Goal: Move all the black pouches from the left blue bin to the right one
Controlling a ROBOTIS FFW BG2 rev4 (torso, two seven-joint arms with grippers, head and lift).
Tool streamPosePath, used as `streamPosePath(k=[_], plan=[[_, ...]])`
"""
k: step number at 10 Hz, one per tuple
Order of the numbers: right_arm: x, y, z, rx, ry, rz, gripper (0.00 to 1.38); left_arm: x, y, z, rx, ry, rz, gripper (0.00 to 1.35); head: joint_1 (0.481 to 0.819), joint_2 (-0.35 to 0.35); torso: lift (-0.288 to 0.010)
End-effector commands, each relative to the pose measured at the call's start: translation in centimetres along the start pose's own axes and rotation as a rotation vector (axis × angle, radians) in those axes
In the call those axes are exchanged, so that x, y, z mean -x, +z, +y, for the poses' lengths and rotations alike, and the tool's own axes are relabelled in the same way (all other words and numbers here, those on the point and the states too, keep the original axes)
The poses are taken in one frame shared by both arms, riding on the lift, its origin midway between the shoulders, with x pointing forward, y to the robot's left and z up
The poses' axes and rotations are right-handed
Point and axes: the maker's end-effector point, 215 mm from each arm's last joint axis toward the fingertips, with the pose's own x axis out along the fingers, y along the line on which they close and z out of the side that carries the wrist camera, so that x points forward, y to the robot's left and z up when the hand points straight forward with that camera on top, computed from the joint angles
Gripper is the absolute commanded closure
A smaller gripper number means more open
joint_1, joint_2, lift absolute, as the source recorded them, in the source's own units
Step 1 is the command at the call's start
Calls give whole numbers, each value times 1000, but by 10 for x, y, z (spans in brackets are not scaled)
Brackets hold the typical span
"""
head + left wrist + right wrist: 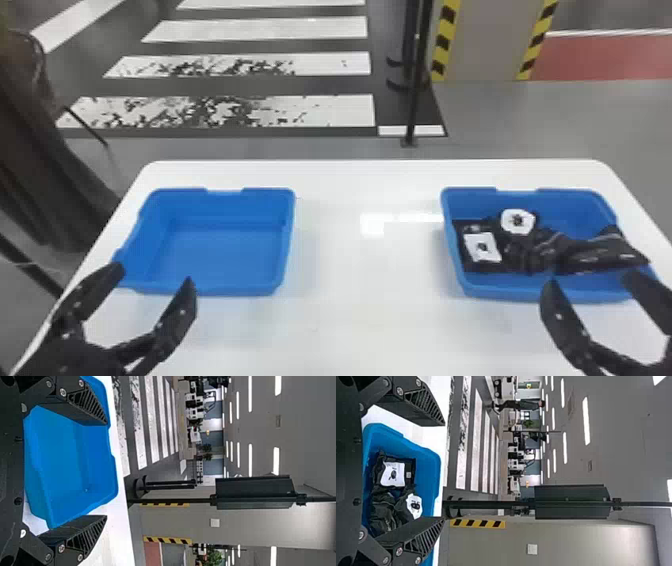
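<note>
White-labelled black pouches (pixel 520 254) lie in the right blue plastic bin (pixel 495 291), just beyond the spread black right hand (pixel 592 279), the black left hand (pixel 154 274) likewise spread by the left blue bin (pixel 225 260).

Pouches (pixel 540 250) inside right bin (pixel 537 292).

And it's matching black on the left gripper (pixel 154 277) and right gripper (pixel 591 280)! Wedge-shaped fingers (pixel 79 525) narrow toward their tips, slanted ribs (pixel 88 402) line open slots, and silvery round screws (pixel 63 392) stud those dark links (pixel 36 547).
</note>
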Motion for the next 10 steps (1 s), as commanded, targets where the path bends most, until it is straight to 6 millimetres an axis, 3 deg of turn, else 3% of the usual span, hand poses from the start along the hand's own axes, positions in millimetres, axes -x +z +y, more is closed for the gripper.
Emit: streamPosePath(k=[1,10], plan=[[-1,1,0,-6,-2,-6,190,0,-1,-1,9,-2,2,216,695,62,-140],[-2,1,3,-17,1,-6,190,0,-6,-2,19,-7,16,216,695,66,-140]])
